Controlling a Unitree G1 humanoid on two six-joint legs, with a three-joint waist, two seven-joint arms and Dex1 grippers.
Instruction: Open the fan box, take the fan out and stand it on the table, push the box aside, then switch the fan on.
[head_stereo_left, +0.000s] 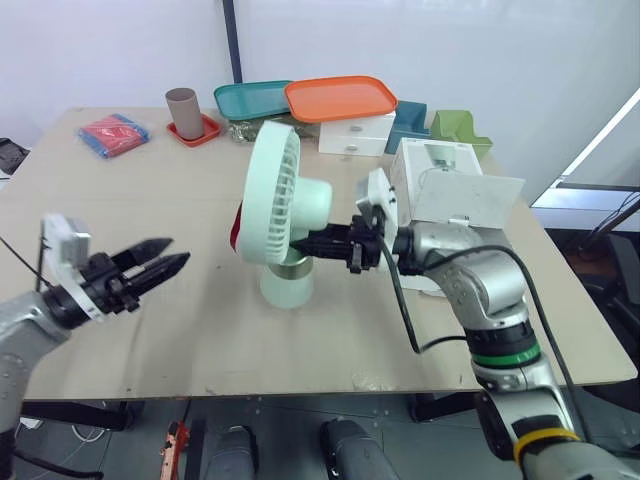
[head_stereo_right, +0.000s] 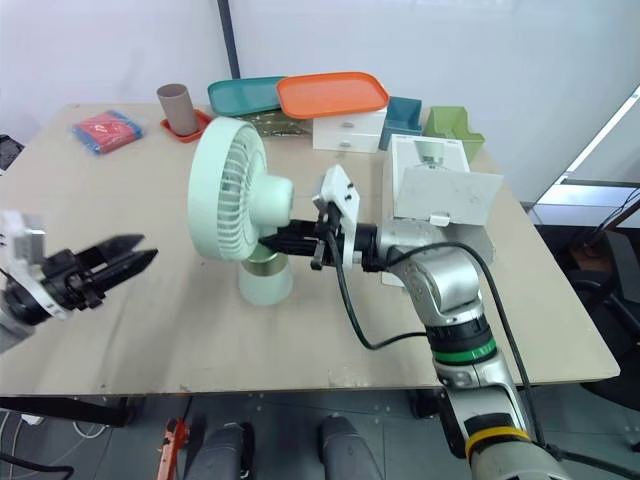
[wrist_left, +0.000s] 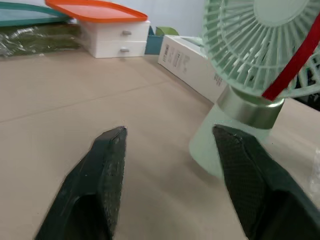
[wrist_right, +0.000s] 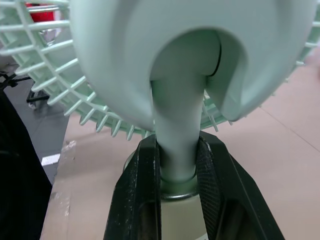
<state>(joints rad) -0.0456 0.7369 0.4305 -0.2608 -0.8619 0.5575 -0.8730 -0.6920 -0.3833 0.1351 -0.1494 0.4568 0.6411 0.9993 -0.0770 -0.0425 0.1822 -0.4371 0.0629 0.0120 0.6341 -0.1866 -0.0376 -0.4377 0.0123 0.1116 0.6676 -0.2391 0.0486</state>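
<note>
The fan (head_stereo_left: 285, 205), already unboxed, is held up above the bench (head_stereo_left: 150, 340) with its neck pinched by the fingers of the right gripper (head_stereo_left: 302, 244), the fingers of the left gripper (head_stereo_left: 178, 252) are spread to the fan's left, and the opened box (head_stereo_left: 432, 160) is seen just behind the right arm; switch-on is judged outstanding.

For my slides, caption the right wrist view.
Right gripper shut on the pale green fan at its neck, jaws either side, above the table.
</note>
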